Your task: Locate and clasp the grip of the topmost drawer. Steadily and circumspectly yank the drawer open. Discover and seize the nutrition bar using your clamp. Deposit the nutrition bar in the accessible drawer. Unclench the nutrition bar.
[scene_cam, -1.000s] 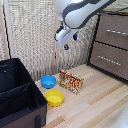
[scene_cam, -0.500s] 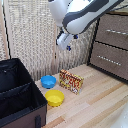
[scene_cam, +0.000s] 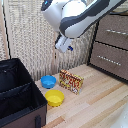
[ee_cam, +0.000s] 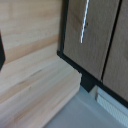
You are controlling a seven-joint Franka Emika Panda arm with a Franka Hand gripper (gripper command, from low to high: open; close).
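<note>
The topmost drawer (scene_cam: 114,31) of the brown cabinet is shut, with a thin silver handle (scene_cam: 118,32). A like drawer (scene_cam: 107,60) sits below it. The nutrition bar (scene_cam: 71,81), a red, orange and yellow packet, stands on the wooden table top next to the bowls. My gripper (scene_cam: 65,47) hangs in the air above the bar, well to the exterior view's left of the cabinet, holding nothing. Its fingers are too small to read. The wrist view shows brown drawer fronts (ee_cam: 80,45) with a silver handle (ee_cam: 84,22); I cannot tell which drawer it belongs to.
A blue bowl (scene_cam: 48,81) and a yellow bowl (scene_cam: 54,97) lie on the wooden table top beside the bar. A black bin (scene_cam: 17,95) stands at the exterior view's left. A pale panelled wall (scene_cam: 30,40) is behind.
The arm has turned. The bar, bowls and drawers have not moved.
</note>
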